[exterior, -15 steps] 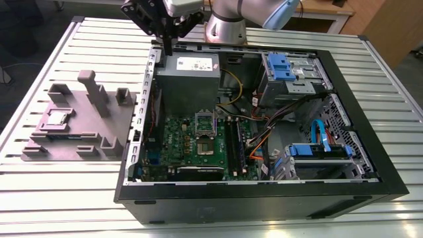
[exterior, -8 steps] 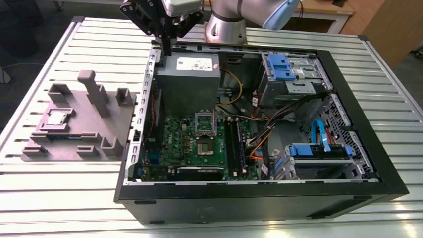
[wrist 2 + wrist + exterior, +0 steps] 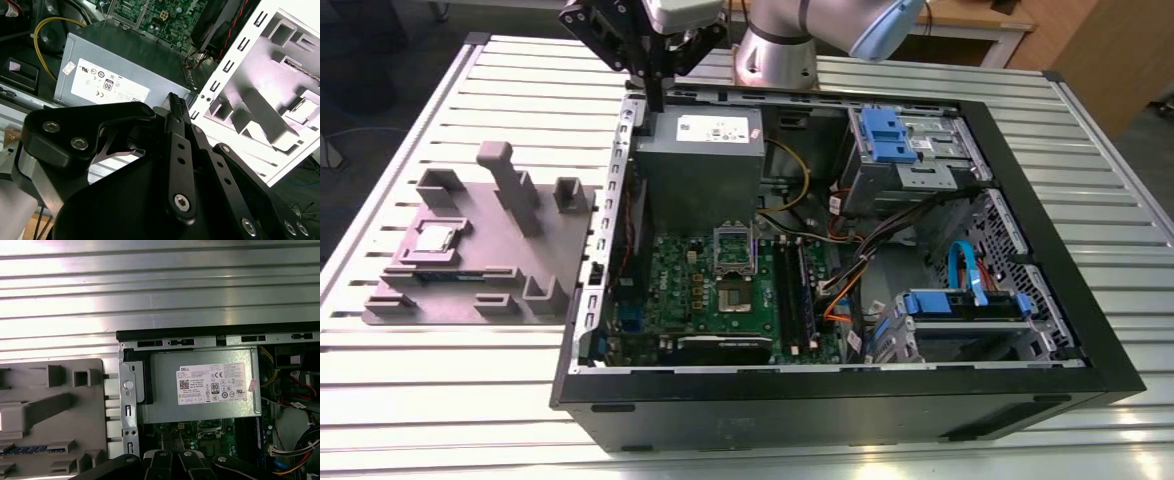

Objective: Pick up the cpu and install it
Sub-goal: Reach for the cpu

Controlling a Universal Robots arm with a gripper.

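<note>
Silver-grey cpu [image 3: 438, 238], judged light, rigid and fragile, lies well apart from my closed, empty fingers [image 3: 651, 90]; I advise gripping its opposite edges.

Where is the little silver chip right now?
In the exterior view, the chip lies on the grey holder block at the exterior view's left, beside the open computer case.

Silver arm [image 3: 774, 55], pale blue joint cap [image 3: 887, 30], matte black jaws on hinged bars [image 3: 180, 160], silver screws [image 3: 182, 201]
</note>
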